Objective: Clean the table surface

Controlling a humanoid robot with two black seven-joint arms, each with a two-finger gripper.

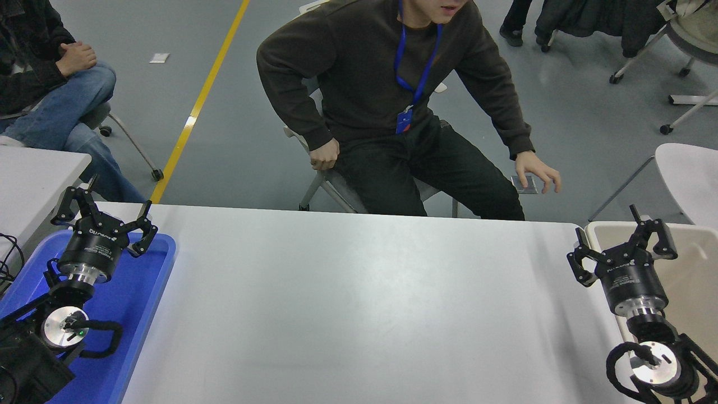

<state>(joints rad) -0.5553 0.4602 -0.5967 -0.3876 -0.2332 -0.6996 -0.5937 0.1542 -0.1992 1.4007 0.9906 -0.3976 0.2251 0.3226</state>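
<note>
The table (359, 303) is stretching across the middle of the view, its far edge facing a seated person (392, 106) in a dark sweater. The left gripper (104, 216) is hanging with its fingers spread wide over a blue tray (143, 292) at the table's left edge. The right gripper (620, 247) is hovering with fingers spread apart, holding nothing, at the table's right edge, where a beige bin (693, 269) is standing just beside it.
</note>
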